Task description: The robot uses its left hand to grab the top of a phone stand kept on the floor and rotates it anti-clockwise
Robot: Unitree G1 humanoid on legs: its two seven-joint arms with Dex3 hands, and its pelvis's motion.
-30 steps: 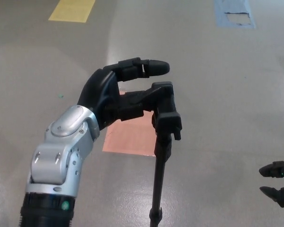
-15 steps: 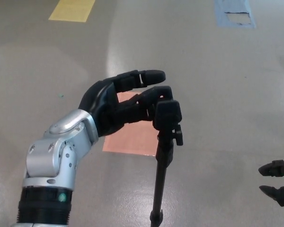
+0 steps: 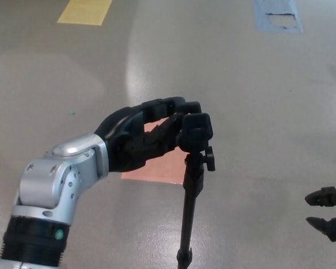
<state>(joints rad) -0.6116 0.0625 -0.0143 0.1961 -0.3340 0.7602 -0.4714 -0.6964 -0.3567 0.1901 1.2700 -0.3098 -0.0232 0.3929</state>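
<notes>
- Since a second ago, my left hand has dropped lower and rolled, so the upper finger that stuck out above the head now lies down against it.
- My left fingers now wrap the boxy black head of the black phone stand, thumb and fingers closed on its top.
- That head has barely turned with the grip; its small side knob still points to picture right, lower on the clamp.
- My silver forearm has swung lower and further toward the left edge.
- My right hand sits at the lower right edge, holding nothing, its dark fingers apart.
- The stand's thin pole runs down from the head to the bottom edge, tilted slightly, standing on the glossy grey floor.
- Open floor lies on all sides of the stand, widest above and to the right.
- A pale orange rectangle lies on the floor behind the head; a yellow patch and a blue patch sit at the top edge, well apart from me.
</notes>
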